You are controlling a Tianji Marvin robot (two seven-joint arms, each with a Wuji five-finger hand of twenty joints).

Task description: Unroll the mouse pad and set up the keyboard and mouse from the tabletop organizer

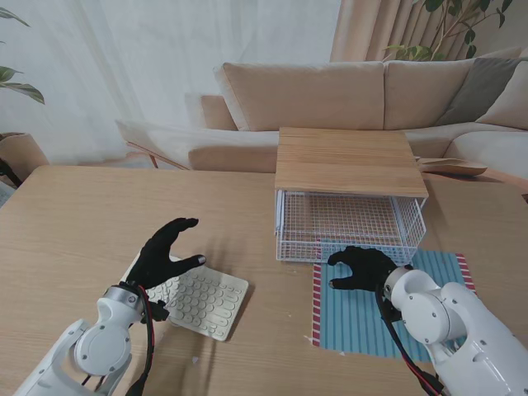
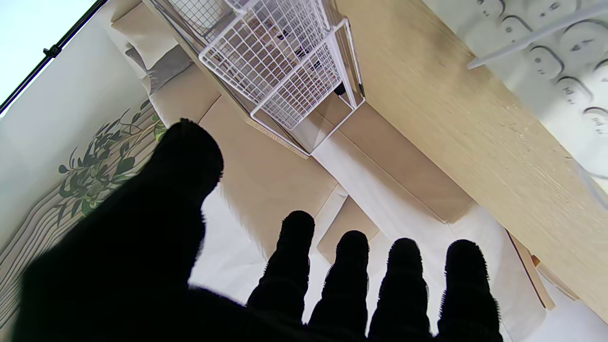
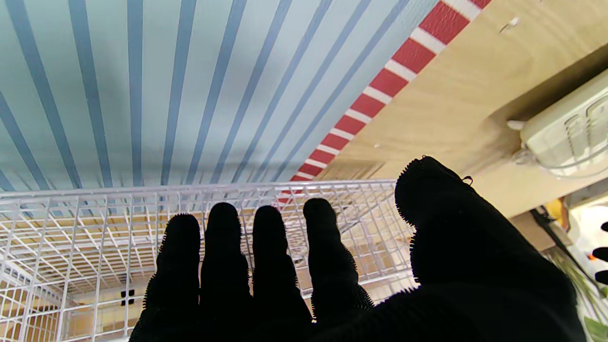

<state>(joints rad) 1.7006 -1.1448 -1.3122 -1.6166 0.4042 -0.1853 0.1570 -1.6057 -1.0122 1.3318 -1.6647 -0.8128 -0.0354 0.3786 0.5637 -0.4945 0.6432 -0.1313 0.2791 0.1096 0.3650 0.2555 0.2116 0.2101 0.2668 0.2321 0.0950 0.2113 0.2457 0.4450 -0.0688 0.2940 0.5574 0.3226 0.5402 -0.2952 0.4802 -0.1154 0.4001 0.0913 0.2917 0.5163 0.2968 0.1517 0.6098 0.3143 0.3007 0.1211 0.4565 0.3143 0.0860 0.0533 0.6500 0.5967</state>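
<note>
Keyboard (image 1: 196,301) sits flat on the wooden table (image 1: 74,214) at about seven o'clock from the table's middle, a white board with round keys, its long axis running from ten o'clock to four o'clock, the near corner aimed at five. Left hand (image 1: 165,252) hangs over its far-left end, black-gloved fingers (image 2: 297,266) spread wide, thumb apart, gripping nothing; whether the palm touches the keys I cannot tell. Open tabletop lies all along the keyboard's left and far sides, plenty of room there. Over at four o'clock, the mouse pad (image 1: 363,318) lies flat, pale blue with darker stripes and a red-and-white border on its left edge, a strip of bare wood between it and the keyboard. Right hand (image 1: 360,268) hovers over the pad's far edge, fingers (image 3: 223,256) extended side by side, thumb out, holding nothing, tips right up at the wire front of the tabletop organizer (image 1: 351,190). That organizer, a white mesh basket under a wooden top, stands at one o'clock, its front rim touching or overlapping the pad's far edge. Mouse: cannot make it out. A beige sofa (image 1: 330,95) runs beyond the table.
</note>
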